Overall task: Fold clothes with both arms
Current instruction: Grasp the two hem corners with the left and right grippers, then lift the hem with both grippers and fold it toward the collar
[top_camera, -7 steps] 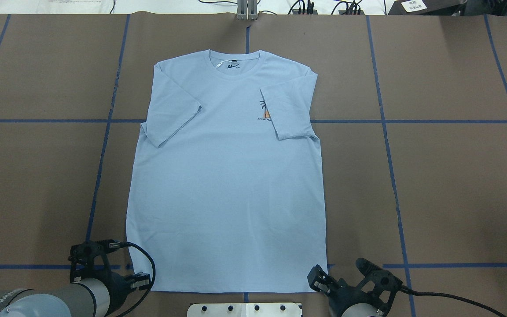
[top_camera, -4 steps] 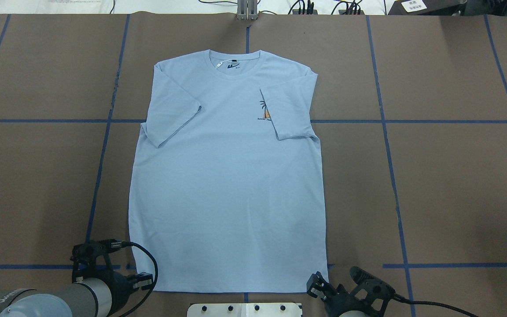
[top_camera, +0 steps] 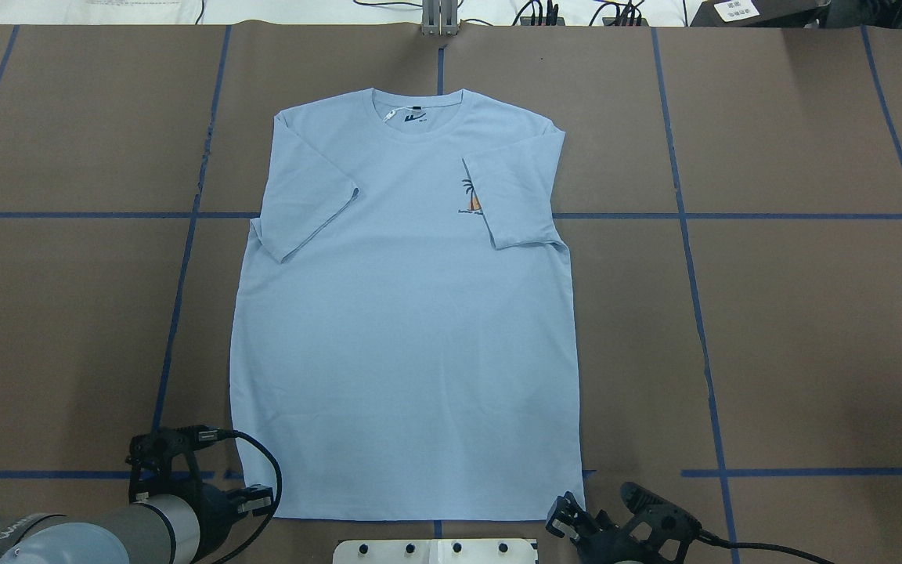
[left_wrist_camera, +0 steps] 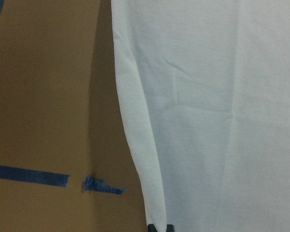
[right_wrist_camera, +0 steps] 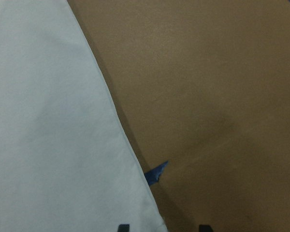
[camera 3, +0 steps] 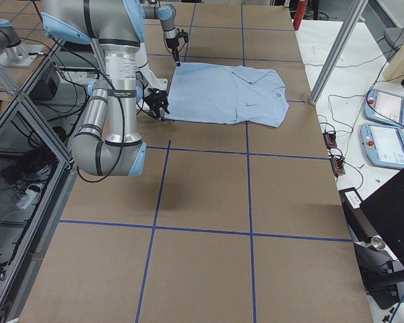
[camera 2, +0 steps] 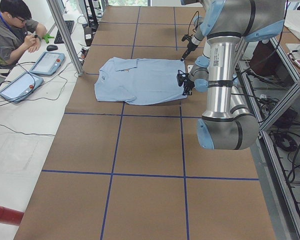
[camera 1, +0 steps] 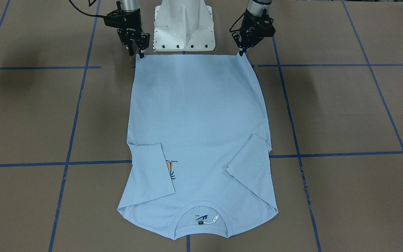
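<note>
The clothes, one light blue T-shirt [top_camera: 404, 329], lie flat on the brown table, collar [top_camera: 418, 117] far from the robot and both sleeves folded inward. The right sleeve partly covers the palm-tree print [top_camera: 470, 196]. My left gripper [camera 1: 241, 53] sits at the hem's left corner. In the left wrist view its tips meet on the slightly raised hem edge [left_wrist_camera: 154, 212], so it is shut on the cloth. My right gripper [camera 1: 136, 53] is open at the other hem corner. In the right wrist view its fingertips [right_wrist_camera: 122, 227] stand apart, with the shirt corner [right_wrist_camera: 154, 212] between them.
The white pedestal base [camera 1: 184, 24] stands just behind the hem, and its metal plate [top_camera: 435, 551] shows at the overhead view's bottom edge. Blue tape lines [top_camera: 811, 215] grid the table. A seated person [camera 2: 15, 35] and tablets [camera 2: 47, 62] are beyond the collar end.
The right gripper has moved back toward the robot, ending at the hem's right corner. The shirt's lower left edge has shifted slightly inward at the left gripper.
</note>
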Available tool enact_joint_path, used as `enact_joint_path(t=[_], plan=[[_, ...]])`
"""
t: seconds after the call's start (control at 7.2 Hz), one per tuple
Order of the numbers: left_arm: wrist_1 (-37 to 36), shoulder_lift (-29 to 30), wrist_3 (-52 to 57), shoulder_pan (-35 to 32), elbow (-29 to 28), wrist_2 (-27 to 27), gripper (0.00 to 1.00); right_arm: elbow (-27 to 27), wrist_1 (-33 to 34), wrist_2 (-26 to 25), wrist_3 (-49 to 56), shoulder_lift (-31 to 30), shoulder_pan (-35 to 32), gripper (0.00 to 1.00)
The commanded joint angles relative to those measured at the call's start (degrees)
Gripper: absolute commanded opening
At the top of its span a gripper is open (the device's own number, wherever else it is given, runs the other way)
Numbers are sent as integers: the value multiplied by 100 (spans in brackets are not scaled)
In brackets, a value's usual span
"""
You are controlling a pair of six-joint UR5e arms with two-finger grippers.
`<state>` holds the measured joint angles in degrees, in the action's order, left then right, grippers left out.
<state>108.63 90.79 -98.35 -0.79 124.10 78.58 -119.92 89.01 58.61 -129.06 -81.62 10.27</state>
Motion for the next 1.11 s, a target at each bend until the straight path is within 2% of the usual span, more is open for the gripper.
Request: enact_joint_path(t=[0.0,0.42,0.56,0.69,0.83,0.97], plan=[[9,0,-9,0,0,0,0,-5,-7,-7,-93,-3,19,0],[0,9,0,0,70,-9,0,-22,11,-51,-84,110,-7,0],[-9,1,18,-35,297,0,0,-188,37,-51,-6,173,-155,0],[-139,-52,18,-105,786,304,0,-851,524,1,169,138,-261,0],[-793,17,18,-288,1583,786,0,-2128,1956,306,397,173,-218,0],[-1539,175,18,-394,2444,1165,0,-3272,3293,849,416,391,-279,0]])
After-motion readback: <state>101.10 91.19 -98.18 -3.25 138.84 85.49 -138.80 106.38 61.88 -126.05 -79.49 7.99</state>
